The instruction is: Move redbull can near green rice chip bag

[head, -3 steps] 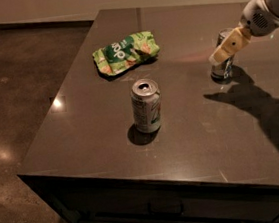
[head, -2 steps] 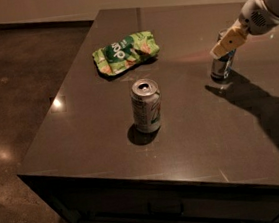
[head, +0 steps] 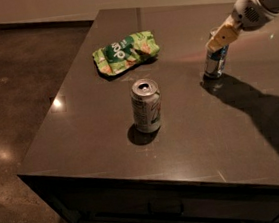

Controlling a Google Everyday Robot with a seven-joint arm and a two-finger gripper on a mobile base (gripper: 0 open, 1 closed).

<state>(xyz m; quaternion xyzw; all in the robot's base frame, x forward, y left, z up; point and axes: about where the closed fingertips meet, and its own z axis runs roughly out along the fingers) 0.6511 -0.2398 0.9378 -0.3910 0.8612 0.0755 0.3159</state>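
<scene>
At table rt rear (head: pixel 193 137), gripper (head: pixel 223 37) atop upright redbull can (head: pixel 215 63); grip status: cannot tell. Green rice chip bag (head: pixel 124 52) well apart.

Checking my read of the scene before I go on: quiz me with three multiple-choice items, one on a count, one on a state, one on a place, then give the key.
1. How many cans stand on the table?
A. one
B. three
C. two

2. The soda can is:
A. upright, with its top opened
B. lying on its side
C. crushed flat

3. The gripper is:
A. beside the soda can
B. at the top of the redbull can
C. at the table's near edge

Key:
1 C: only the soda can and the redbull can are on the table.
2 A: it stands on its base and the mouth shows as a dark hole in the top.
3 B: the gripper sits right at the redbull can's top, at the far right of the table.
</scene>
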